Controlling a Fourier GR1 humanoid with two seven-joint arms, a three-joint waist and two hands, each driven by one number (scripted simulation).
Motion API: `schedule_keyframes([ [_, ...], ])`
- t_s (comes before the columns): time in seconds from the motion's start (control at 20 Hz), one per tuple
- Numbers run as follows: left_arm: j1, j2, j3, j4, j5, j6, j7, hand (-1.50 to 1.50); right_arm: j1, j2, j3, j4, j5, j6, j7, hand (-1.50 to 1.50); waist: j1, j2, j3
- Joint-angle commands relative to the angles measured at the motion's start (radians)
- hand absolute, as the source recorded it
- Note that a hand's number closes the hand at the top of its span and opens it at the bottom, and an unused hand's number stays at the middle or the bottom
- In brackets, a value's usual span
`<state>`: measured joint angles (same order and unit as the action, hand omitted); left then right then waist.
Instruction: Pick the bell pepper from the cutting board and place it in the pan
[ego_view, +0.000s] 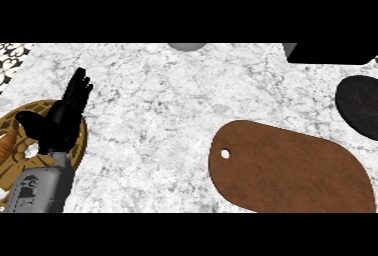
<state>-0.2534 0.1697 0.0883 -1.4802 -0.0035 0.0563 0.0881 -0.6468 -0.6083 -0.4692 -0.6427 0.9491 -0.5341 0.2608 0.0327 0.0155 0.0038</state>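
A brown, rounded cutting board (291, 170) with a small hole lies on the white marbled desk (170, 100) at about four o'clock. The dark, matte pan (359, 106) sits at three o'clock, cut by the edge. At nine o'clock, over an ornate golden plate (22, 150), the left hand (59, 125) rests, fingers (76, 90) straight, holding nothing. The bell pepper is possibly out of frame.

The cutting board (291, 170) is a brown, rounded slab with a small hole near its left end, lying flat on the counter (170, 100) at the lower right. The pan (359, 106), dark and round, sits just beyond it at the right edge, partly cut off.
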Motion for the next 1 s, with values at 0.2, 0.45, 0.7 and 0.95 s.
schedule_keyframes([
  [0.2,0.007,0.004,-0.001,0.004,0.008,-0.024,-0.025,0.00,-0.042,-0.083,-0.096,0.295,-0.065,-0.098,-0.201,1.50,0.033,0.012,0.003],
  [0.45,0.016,-0.011,-0.013,0.006,-0.008,-0.007,-0.027,0.00,-0.067,-0.071,-0.221,0.351,-0.257,0.160,-0.278,-1.50,0.018,0.008,0.005],
  [0.7,-0.004,-0.006,-0.007,-0.023,0.008,-0.013,0.000,0.00,-0.039,-0.100,-0.269,0.407,-0.306,0.222,-0.400,-1.50,0.029,0.011,0.006],
  [0.95,-0.014,-0.011,-0.001,0.041,-0.001,-0.009,-0.025,0.00,-0.022,-0.037,-0.327,0.372,-0.372,0.106,-0.565,-1.50,0.006,0.005,0.003],
])
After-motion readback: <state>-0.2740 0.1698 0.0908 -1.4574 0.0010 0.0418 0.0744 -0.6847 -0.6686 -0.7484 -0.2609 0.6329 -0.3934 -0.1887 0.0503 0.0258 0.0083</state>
